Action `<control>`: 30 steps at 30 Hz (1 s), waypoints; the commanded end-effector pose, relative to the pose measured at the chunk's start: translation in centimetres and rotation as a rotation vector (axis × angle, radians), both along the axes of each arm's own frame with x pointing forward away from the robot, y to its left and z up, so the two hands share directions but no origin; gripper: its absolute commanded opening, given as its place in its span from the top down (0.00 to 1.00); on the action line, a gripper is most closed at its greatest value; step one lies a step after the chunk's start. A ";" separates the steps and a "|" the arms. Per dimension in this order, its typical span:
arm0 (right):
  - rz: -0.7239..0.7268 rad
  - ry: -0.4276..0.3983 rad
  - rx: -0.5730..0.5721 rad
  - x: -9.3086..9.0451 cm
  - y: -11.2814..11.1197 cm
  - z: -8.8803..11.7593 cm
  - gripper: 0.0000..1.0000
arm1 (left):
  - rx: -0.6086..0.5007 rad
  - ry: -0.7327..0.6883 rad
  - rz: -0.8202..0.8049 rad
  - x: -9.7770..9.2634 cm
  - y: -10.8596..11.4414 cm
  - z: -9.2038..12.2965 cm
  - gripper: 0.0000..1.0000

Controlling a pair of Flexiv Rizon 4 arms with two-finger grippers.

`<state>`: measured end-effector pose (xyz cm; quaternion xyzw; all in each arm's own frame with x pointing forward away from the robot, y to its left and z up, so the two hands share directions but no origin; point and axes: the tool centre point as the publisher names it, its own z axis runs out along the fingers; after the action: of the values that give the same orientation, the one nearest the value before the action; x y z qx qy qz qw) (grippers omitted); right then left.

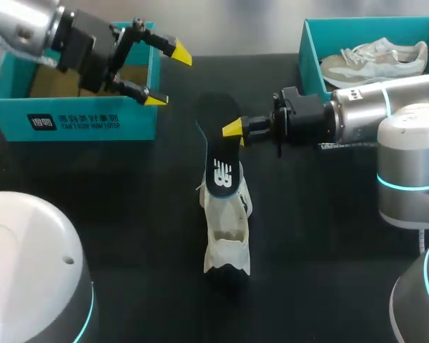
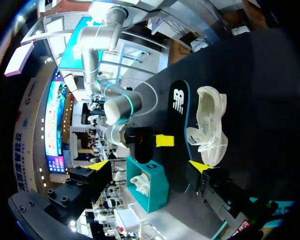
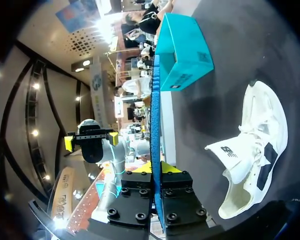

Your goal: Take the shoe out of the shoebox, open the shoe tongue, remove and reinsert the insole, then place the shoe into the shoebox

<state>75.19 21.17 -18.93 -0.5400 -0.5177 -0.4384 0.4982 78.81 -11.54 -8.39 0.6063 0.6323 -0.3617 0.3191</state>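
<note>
Low in the middle of the head view, a white shoe [image 1: 227, 239] lies on the black table [image 1: 129, 214], out of both boxes, with a dark patch at its near end. The right wrist view shows a small dark logo on its raised tongue [image 3: 229, 151]. Just above the shoe is the black insole [image 1: 222, 153], which carries a white logo near its lower end. That end overlaps the shoe's front, though I cannot tell whether the two touch. The right gripper [image 1: 234, 131], coming in from the right edge, is clenched on the insole's side. In its own wrist view the blue-edged insole [image 3: 155, 100] stands edge-on between the two yellow tips. At the upper left the left gripper [image 1: 168, 75] hangs with its fingers spread wide and nothing in them, in front of a teal shoebox [image 1: 71, 118] whose front bears a black logo and a line of dark characters. At the upper right a second teal shoebox [image 1: 311, 53] holds another pale shoe [image 1: 375, 61].
</note>
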 end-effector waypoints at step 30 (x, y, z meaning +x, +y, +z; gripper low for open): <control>-0.004 0.000 0.002 0.0 0.3 -0.2 1.00 | 0.876 0.030 -0.189 3.5 -6.5 2.6 0.00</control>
<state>75.20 21.29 -19.12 -0.5388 -0.5163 -0.4407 0.4989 81.78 -17.48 -6.03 0.6987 0.6632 -0.2344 0.1305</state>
